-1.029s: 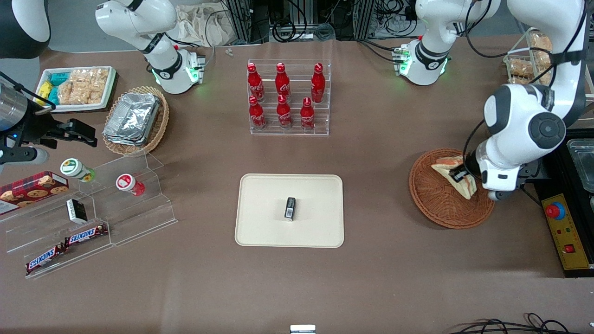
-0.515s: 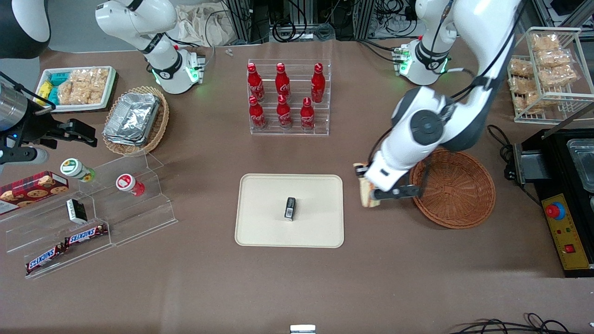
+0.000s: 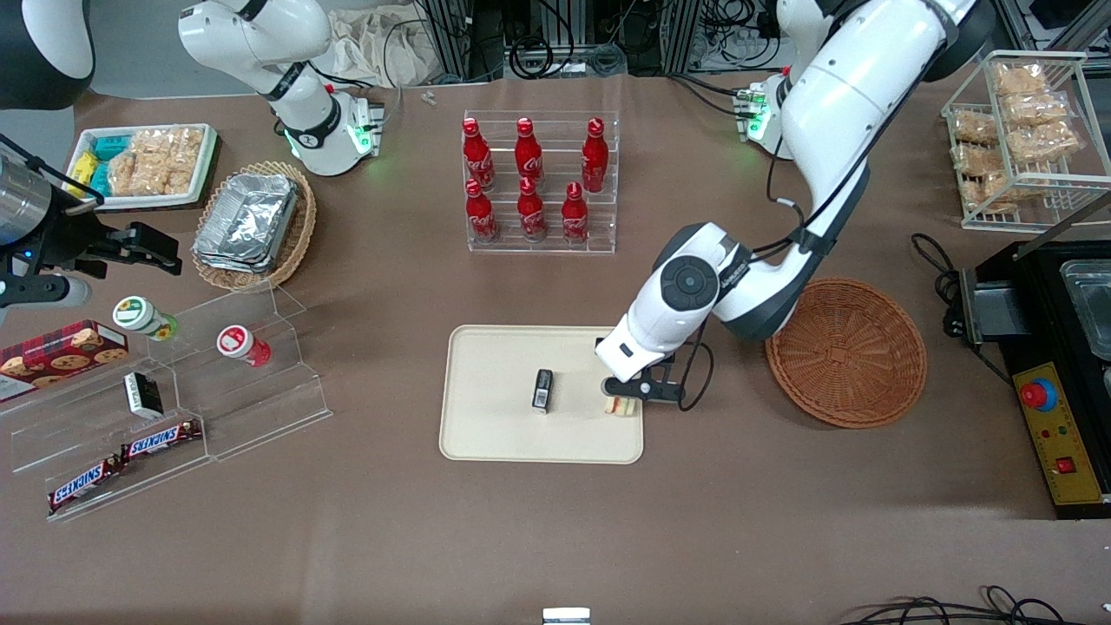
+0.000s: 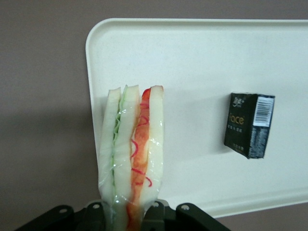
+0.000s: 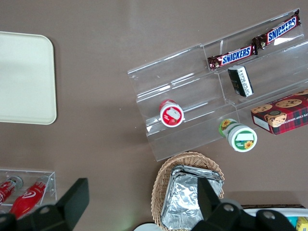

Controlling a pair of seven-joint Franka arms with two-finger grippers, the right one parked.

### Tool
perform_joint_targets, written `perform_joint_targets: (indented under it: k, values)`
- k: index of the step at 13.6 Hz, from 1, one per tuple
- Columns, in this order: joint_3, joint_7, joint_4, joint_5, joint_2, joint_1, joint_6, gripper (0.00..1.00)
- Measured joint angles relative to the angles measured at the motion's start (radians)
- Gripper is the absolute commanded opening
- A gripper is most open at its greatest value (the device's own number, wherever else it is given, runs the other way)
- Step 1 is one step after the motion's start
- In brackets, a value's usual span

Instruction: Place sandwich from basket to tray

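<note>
Claw [image 3: 627, 402]: clamped on wrapped triangular white-bread sandwich [image 4: 131, 159] | Position: above cream rectangular tray [image 3: 495, 430] edge nearest brown wicker basket [image 3: 846, 351] | Risk: releasing here may tip the wedge over the rim onto the tabletop.

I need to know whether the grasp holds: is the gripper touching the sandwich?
Touching. The left wrist view shows the gripper shut on the sandwich, its wrapped end pinched between the fingers, above the tray.
</note>
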Motion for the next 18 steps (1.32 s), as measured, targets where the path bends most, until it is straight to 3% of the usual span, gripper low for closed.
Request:
perform_joint_targets:
  k: [1,3,4,8,11,14,18]
  values:
    - [0.001,0.000,0.019,0.006,0.020,0.000,0.000,0.39]
    - [0.003,0.000,0.043,0.019,0.047,0.001,0.000,0.90]
    - [0.004,0.000,0.046,0.020,0.054,0.001,0.000,0.99]
    - [0.005,-0.031,0.078,0.020,0.053,0.003,0.001,1.00]
    - [0.005,-0.065,0.117,0.019,-0.019,0.034,-0.023,0.99]
    - [0.003,-0.059,0.124,-0.031,-0.166,0.120,-0.182,0.99]
    - [0.004,0.080,0.124,-0.109,-0.322,0.229,-0.437,0.99]
